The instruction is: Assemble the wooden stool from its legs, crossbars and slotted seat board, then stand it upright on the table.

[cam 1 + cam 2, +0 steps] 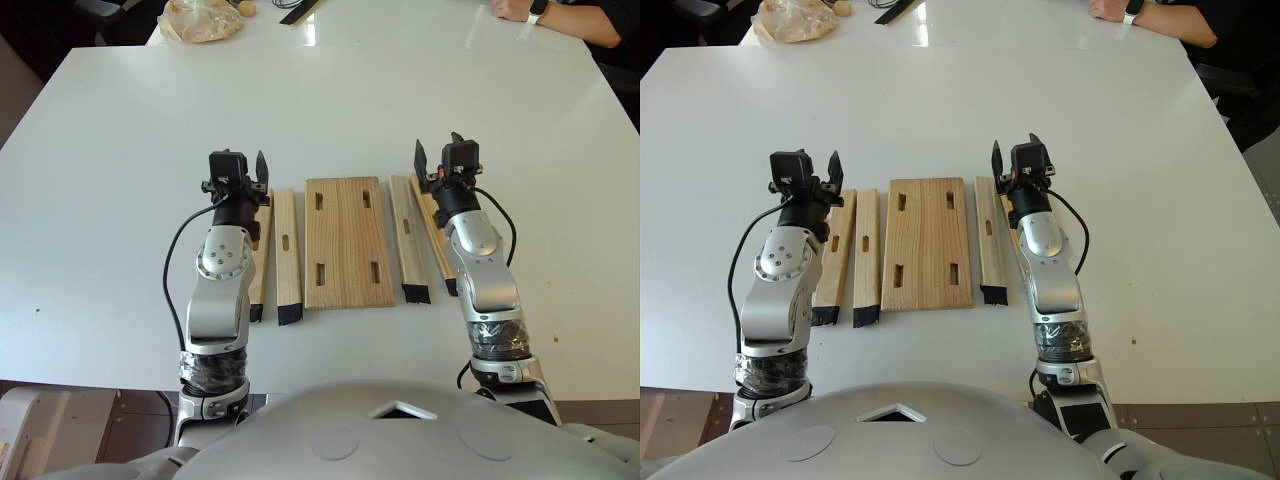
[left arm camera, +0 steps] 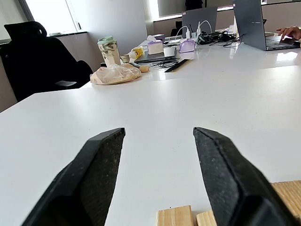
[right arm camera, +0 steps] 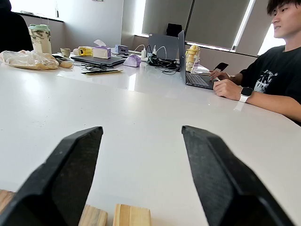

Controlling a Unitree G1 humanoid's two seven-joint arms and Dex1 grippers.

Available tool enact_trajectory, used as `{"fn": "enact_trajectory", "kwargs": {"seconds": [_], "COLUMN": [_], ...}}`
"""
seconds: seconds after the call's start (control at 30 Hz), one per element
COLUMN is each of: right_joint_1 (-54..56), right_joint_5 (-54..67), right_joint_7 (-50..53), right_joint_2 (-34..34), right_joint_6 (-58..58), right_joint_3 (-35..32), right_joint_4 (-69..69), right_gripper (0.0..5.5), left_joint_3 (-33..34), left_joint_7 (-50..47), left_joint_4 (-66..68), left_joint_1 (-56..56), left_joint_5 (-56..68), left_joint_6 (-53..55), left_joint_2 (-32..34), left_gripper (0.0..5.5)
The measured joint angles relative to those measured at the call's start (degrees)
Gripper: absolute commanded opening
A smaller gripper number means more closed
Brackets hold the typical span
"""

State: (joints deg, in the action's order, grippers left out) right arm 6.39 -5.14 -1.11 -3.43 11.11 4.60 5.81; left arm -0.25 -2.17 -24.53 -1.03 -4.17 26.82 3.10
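As seen from the left eye view, both arms are stretched forward and held low over the white table, one on either side of the wooden parts. The left gripper is held spread, with nothing between its fingers, over the far end of the outer left leg. The right gripper is likewise held spread and empty over the far end of the outer right leg. Neither one touches the wood. Between the arms the seat board is laid flat with its slots facing up. An inner left leg and an inner right leg are laid just beside its long edges. A crumpled bag is seen at the table's far edge.

In the left wrist view, the two dark fingers are seen well apart, and sawn wooden ends are shown close beneath the gap. A cup is seen far behind; its print is too small to be read.

In the right wrist view, the fingers are again parted, with sawn ends beneath the gap and a laptop far behind.
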Motion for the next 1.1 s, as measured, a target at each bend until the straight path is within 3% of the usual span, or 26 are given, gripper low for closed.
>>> {"fn": "enact_trajectory", "kwargs": {"seconds": [1.1], "right_joint_1": [1.0], "right_joint_5": [0.0], "right_joint_7": [-0.4], "right_joint_2": [-0.8], "right_joint_6": [0.3], "right_joint_3": [-0.1], "right_joint_4": [0.0], "right_gripper": [3.11], "left_joint_3": [-0.3], "left_joint_7": [-0.3], "left_joint_4": [0.0], "left_joint_1": [-0.1], "left_joint_5": [0.0], "left_joint_6": [-0.1], "left_joint_2": [-0.3], "left_gripper": [2.73]}}
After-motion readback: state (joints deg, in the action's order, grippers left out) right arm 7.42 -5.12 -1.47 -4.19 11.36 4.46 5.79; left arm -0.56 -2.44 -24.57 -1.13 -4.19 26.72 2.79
